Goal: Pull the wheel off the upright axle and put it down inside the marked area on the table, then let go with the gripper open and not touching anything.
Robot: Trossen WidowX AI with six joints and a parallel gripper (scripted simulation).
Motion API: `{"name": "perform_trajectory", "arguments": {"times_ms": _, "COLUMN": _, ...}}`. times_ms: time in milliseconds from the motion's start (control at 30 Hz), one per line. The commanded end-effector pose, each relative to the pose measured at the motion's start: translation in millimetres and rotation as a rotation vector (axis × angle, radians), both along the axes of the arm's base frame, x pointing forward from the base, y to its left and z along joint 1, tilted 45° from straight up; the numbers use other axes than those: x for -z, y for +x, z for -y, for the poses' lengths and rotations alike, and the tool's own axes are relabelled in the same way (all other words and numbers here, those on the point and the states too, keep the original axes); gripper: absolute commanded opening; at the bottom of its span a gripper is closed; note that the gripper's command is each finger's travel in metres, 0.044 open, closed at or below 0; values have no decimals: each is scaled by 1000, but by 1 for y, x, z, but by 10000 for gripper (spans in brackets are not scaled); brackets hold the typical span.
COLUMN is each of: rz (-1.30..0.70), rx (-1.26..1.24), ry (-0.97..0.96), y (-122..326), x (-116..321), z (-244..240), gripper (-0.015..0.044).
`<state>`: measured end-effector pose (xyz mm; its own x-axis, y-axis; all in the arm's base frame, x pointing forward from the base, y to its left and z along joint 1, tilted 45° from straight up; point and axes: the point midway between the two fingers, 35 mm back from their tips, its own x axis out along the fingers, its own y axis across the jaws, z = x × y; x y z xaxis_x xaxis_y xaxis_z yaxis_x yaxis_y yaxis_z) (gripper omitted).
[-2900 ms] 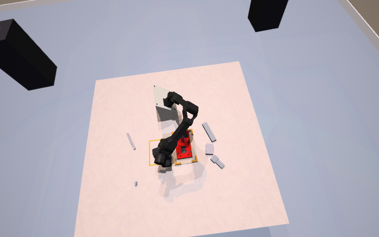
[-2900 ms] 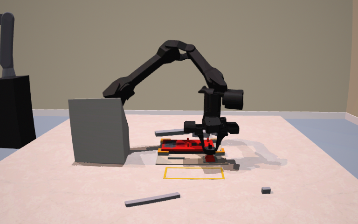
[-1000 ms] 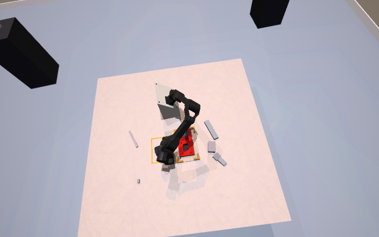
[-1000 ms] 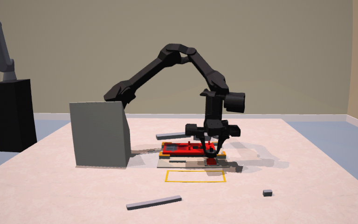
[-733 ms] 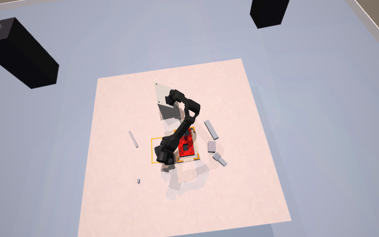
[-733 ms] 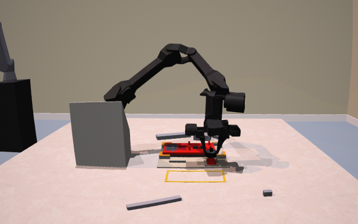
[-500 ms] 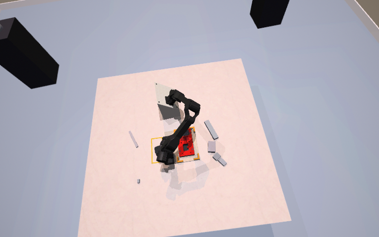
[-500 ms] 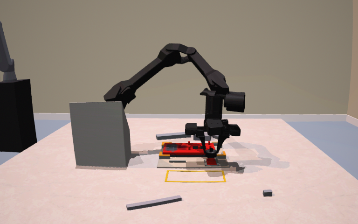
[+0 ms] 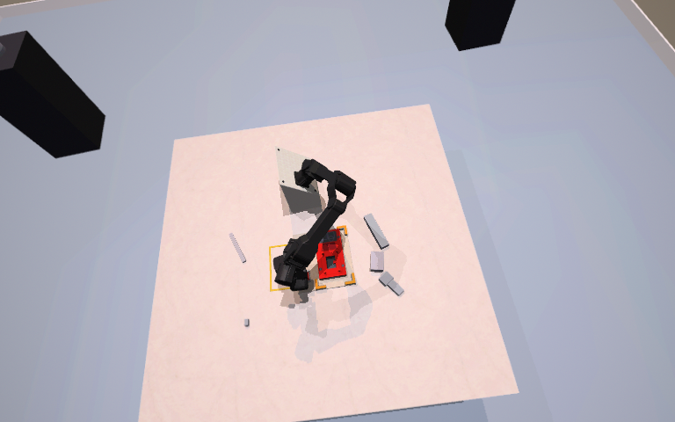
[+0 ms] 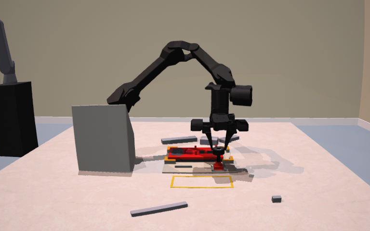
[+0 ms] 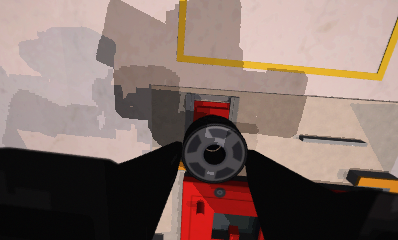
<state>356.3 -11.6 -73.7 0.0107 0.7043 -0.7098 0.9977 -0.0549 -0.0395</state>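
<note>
In the exterior view, a grey upright panel (image 10: 102, 137) stands at centre left on the tabletop (image 10: 52, 200), with the arm reaching over it from behind. Right of it lies the red fixture (image 10: 194, 154) on its plate, and below that, toward the bottom of the frame, the yellow outline of the marked area (image 10: 201, 181). At centre right the gripper (image 10: 218, 148) points straight down, its jaws about half open and clamped on the rim of the wheel (image 10: 218, 149). The wheel sits at the top of the thin upright axle (image 10: 218, 158), which rises from a small red base (image 10: 218, 165).

In the wrist view the wheel (image 11: 214, 151) fills the middle of the frame between the two dark fingers, its hub hole showing; whether the axle tip is clear of the hole I cannot tell.

The pull-off looks to be the step in hand, with the wheel lifted to the axle's upper end. The next move likely calls for a straight vertical lift until the hub is free, without tilting, then a carry toward the yellow outline at the top of the wrist frame, a lowering inside it, and an opening of the jaws.
</note>
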Motion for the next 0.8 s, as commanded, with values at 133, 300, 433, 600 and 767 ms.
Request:
{"name": "perform_trajectory", "arguments": {"times_ms": 133, "rz": 5, "rx": 1, "ry": -4, "y": -2, "x": -23, "z": 22, "gripper": 0}}
{"name": "perform_trajectory", "arguments": {"times_ms": 300, "rz": 5, "rx": 1, "ry": -4, "y": -5, "x": -28, "z": 26, "gripper": 0}}
{"name": "perform_trajectory", "arguments": {"times_ms": 433, "rz": -1, "rx": 4, "ry": -3, "y": -12, "x": -12, "z": 35, "gripper": 0}}
{"name": "perform_trajectory", "arguments": {"times_ms": 600, "rz": 1, "rx": 5, "ry": -11, "y": -30, "x": 9, "z": 61, "gripper": 0}}
{"name": "perform_trajectory", "arguments": {"times_ms": 767, "rz": 2, "rx": 2, "ry": -12, "y": -51, "x": 30, "z": 84, "gripper": 0}}
